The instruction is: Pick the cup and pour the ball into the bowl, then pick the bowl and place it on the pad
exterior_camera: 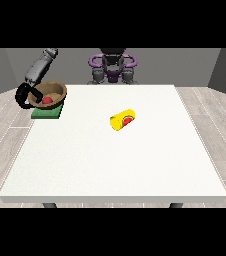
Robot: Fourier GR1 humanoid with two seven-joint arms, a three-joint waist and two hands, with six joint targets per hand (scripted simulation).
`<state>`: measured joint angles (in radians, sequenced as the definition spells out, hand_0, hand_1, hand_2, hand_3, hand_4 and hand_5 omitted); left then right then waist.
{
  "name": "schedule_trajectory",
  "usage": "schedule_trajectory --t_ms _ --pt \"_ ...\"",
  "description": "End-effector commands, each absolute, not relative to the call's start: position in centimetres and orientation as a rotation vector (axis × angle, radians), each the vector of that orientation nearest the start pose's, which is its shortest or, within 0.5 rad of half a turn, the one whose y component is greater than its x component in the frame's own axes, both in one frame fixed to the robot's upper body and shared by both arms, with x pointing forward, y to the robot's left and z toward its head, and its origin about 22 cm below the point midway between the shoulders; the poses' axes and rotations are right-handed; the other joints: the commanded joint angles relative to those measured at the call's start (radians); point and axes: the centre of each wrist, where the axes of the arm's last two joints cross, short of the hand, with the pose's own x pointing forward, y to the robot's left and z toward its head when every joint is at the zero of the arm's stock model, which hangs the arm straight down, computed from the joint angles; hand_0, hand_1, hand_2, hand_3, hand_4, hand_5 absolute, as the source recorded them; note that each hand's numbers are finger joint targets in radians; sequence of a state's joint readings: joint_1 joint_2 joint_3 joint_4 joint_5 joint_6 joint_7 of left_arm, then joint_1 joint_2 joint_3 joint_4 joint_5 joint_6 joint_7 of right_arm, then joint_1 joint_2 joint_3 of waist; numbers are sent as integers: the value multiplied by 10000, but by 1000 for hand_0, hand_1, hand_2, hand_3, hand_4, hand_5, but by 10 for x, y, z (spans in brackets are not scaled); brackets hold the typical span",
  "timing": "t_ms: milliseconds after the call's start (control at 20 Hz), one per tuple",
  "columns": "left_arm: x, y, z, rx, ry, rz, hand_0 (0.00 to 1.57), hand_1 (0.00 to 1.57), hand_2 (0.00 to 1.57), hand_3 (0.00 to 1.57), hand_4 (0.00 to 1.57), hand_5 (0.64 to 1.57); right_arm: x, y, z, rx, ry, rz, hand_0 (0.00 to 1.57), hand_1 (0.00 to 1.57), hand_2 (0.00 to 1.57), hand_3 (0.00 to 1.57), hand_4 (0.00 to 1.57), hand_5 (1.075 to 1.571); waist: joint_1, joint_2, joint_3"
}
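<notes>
Two of the task's things already sit together: the brown bowl [48, 93] is held over the green pad [47, 112] at the tabletop's [115, 165] far corner on the view's left, tilted a little, with the red ball [47, 100] lying inside it. The yellow cup [123, 120] lies on its side well apart from the pad, near the tabletop's middle, its red-marked side turned toward the camera.

The hand at the view's left [24, 94] is at the bowl's outer edge, just beside the pad, with its black fingers curled round the rim. The other hand shows nowhere in this view.

Judging by how things lie, the task looks nearly done; what remains is setting the bowl down on the pad and letting go. The risk lies there. The bowl is held tilted above the pad, so a release with the fingers hooked on the rim could tip it further, roll the ball out, or drag the bowl off the pad's edge toward the tabletop's rim. Setting it down flat and opening the fingers before drawing the arm away would guard against that.
</notes>
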<state>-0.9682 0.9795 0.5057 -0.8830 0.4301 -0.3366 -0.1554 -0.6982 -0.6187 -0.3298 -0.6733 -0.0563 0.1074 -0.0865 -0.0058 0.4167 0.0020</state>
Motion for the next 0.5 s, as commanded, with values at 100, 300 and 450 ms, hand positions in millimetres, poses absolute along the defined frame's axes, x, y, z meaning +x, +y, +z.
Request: schedule_trajectory --t_ms 100,300,450 --pt "308 467 384 1979 -24347 -246 0 0 0 0 66 1533 364 -465 113 -4839 -15851 -530 1571 1571 1571 206 1289 1554 545 660 7" --pt "304 465 387 2161 -24316 264 0 0 0 0 0 1531 355 -481 117 -4860 -15751 -236 1571 1571 1571 593 1269 1563 222 398 0" --pt "309 479 366 2186 -23781 165 0 0 0 0 0 1529 349 -501 154 -4758 -15749 -294 1571 1571 1571 705 1256 1559 238 -69 -17"
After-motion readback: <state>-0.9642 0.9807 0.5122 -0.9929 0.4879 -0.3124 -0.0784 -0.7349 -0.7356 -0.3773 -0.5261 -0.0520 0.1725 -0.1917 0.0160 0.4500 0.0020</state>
